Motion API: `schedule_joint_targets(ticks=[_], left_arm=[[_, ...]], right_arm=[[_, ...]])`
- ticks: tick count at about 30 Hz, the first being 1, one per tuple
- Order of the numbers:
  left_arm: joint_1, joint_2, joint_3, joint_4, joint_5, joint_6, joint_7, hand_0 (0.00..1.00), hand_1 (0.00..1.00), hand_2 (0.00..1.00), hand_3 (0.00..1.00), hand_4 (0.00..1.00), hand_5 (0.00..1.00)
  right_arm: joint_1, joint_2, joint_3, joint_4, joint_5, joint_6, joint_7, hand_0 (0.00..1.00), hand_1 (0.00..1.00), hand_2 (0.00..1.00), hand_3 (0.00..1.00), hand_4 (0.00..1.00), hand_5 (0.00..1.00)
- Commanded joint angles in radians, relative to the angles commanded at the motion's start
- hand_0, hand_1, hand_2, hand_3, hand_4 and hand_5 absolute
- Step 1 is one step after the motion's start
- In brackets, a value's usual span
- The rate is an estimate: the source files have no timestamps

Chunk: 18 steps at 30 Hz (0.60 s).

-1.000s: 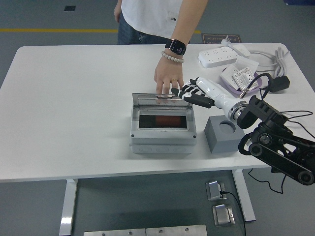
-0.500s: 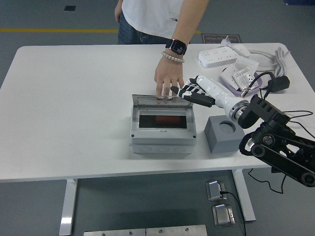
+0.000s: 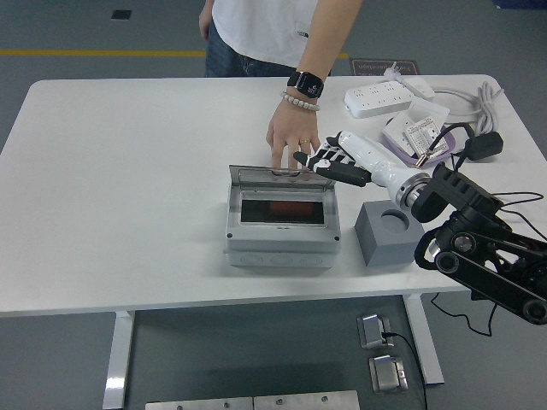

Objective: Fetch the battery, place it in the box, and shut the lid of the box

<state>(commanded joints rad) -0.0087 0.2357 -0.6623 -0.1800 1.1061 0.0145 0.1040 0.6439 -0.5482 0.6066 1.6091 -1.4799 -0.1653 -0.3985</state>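
A grey box (image 3: 283, 224) sits mid-table with its clear lid (image 3: 282, 175) tilted up at the back. A red battery (image 3: 285, 209) lies inside the box. My right hand (image 3: 326, 162) reaches in from the right, fingers spread, at the lid's right back corner, holding nothing. A person's hand (image 3: 291, 137) holds its fingertips behind the raised lid, just left of my hand. A grey block (image 3: 388, 231) with a round hole stands right of the box, with nothing in the hole. My left arm is out of sight.
A white power strip (image 3: 386, 98), cables (image 3: 479, 102) and a small white device (image 3: 419, 135) lie at the back right. The person stands at the far side. My right arm's black links (image 3: 483, 256) hang over the table's right front edge.
My right hand has crept slightly left along the lid's back edge. The person's hand stays behind the lid. The box has not moved.
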Motion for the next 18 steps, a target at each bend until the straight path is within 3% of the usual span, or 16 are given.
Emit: schedule_joint_targets(ticks=[18], left_arm=[[-0.001,0.002,-0.001,0.000,-0.001,-0.001,-0.001,0.380,0.590,0.506,0.506,0.002,0.002]], right_arm=[[0.019,-0.021,-0.065,0.014,0.012,0.046,-0.020,0.360,0.449,0.497,0.505,0.869,0.998]])
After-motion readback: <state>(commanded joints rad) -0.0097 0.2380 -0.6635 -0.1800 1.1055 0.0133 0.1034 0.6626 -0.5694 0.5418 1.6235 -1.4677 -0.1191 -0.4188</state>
